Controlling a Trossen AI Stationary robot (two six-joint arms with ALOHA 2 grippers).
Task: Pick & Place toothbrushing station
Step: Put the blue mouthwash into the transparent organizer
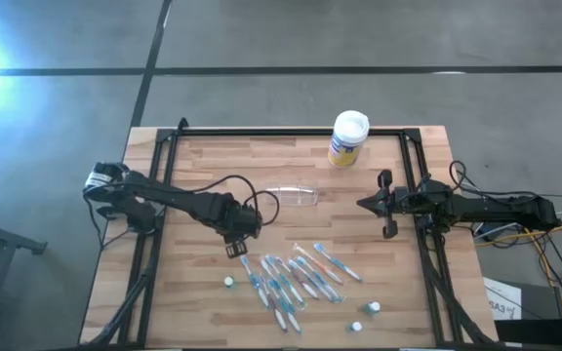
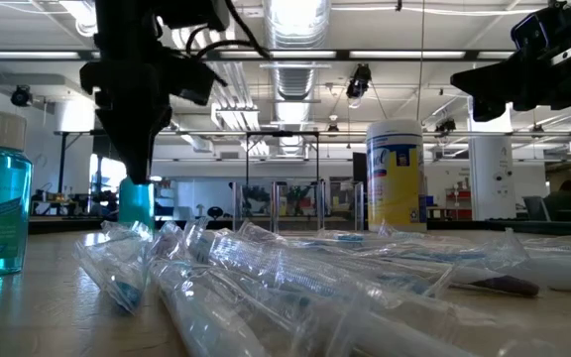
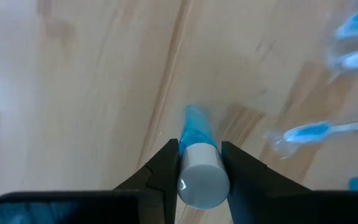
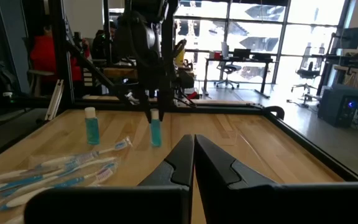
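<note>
Robot arm holds a small blue tube upright over a wooden table [image 1: 193,292] in an open workshop with ceiling lights.

A yellow canister [image 1: 347,138] stands at the far edge; wrapped toothbrushes [image 1: 291,278] lie scattered near the front, with three more white-capped tubes [image 1: 371,307] beside them. The clear plastic holder stands upright at mid-table, between the arms. The left gripper [image 3: 199,163] clenches a blue tube [image 3: 197,155] by its white cap, just beside the brushes. The right gripper [image 4: 194,149], fingers pressed together and holding nothing, hangs near the right edge.
</note>
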